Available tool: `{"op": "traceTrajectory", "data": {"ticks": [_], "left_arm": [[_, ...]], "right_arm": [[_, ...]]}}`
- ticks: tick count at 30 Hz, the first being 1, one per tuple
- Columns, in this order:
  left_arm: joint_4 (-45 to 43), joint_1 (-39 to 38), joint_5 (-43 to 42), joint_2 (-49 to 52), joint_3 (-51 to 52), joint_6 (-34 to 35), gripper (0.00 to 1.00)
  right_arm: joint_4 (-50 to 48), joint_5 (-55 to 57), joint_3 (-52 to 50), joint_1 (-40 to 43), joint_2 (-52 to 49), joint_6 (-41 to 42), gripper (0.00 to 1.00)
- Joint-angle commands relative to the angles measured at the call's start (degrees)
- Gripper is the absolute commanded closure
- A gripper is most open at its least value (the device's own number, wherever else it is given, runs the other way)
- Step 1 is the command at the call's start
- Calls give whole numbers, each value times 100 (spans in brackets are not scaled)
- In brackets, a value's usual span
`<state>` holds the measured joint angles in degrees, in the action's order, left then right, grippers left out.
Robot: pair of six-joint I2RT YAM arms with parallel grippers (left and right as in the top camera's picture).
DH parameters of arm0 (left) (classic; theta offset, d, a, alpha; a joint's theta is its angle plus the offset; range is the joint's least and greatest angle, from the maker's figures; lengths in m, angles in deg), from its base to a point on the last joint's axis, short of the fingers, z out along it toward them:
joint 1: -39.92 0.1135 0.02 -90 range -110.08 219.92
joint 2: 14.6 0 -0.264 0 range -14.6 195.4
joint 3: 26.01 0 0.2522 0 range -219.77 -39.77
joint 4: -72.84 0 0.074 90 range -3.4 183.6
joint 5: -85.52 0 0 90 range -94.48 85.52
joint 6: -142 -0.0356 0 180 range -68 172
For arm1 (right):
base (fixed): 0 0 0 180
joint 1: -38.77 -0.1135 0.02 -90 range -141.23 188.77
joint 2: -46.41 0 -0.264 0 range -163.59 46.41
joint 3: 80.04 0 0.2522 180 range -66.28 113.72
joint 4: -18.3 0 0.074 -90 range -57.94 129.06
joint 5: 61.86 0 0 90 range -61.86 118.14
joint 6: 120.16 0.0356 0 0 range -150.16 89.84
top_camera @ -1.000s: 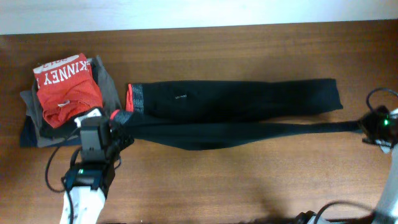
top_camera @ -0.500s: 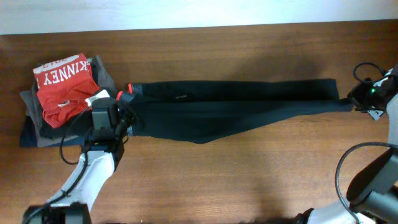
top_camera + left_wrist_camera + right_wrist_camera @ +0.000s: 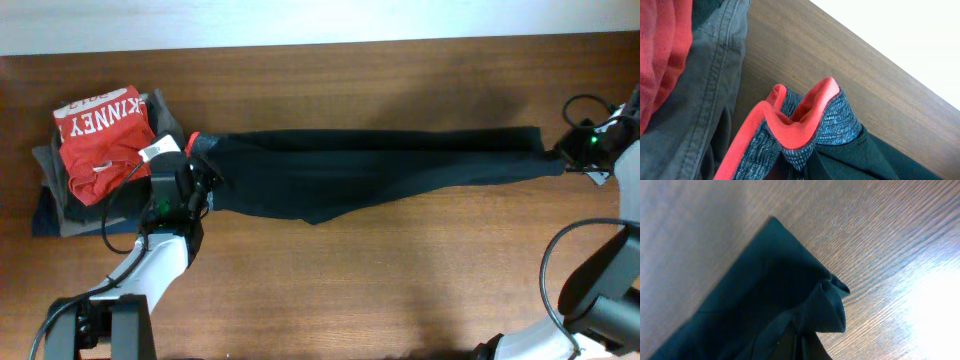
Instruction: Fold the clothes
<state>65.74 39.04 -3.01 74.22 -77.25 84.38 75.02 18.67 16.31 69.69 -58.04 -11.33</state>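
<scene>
The black pants lie stretched left to right across the table, one leg laid over the other. My left gripper is shut on the grey waistband with its red-orange edge at the pants' left end, right beside the pile of clothes. My right gripper is shut on the near leg's cuff at the right end, well above the wood. Both sets of fingers can be seen pinching bunched fabric in the wrist views.
A pile of folded garments sits at the left: a red shirt with white letters on grey and navy pieces. The wooden table has a far edge against a white wall. Cables hang by the right arm.
Both grippers have carried the near leg away from me onto the far leg. The pants now form one narrower band, and the white logo is covered.
</scene>
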Motion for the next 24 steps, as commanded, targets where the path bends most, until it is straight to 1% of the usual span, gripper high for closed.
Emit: {"op": "traceTrajectory", "data": {"ticks": [1,10,13,14,15,16,17,18,19,20,21,22,24], "left_arm": [[-142,24,83,120,-74,-9,99],[-151,24,90,273,-74,-9,99],[-321,24,87,435,-74,-11,100],[-450,24,87,492,-74,-11,100],[-564,24,87,525,-74,-11,99],[-800,20,87,603,-74,-11,86],[-1062,20,87,686,-74,-11,57],[-1373,20,87,782,-79,-11,33],[-1600,20,87,868,-96,-11,6],[-1784,20,85,960,-144,-9,1],[-1858,20,74,1034,-227,-11,1],[-1843,20,20,1078,-313,-13,1],[-1628,20,-221,1117,-498,-22,1]], "right_arm": [[-31,264,133,-103,-234,-33,96],[-323,264,133,-103,-282,-33,96],[-466,264,133,-107,-293,-33,96],[-562,264,131,-129,-304,-33,94],[-673,258,131,-140,-326,-33,89],[-828,243,131,-170,-363,-33,80],[-1060,238,131,-216,-413,-33,67],[-1268,238,131,-273,-476,-35,57],[-1475,240,131,-334,-553,-37,46],[-1615,238,131,-400,-623,-59,39],[-1685,245,131,-463,-686,-61,36],[-1696,243,131,-509,-745,-59,33],[-1613,240,131,-577,-789,-59,33]]}}
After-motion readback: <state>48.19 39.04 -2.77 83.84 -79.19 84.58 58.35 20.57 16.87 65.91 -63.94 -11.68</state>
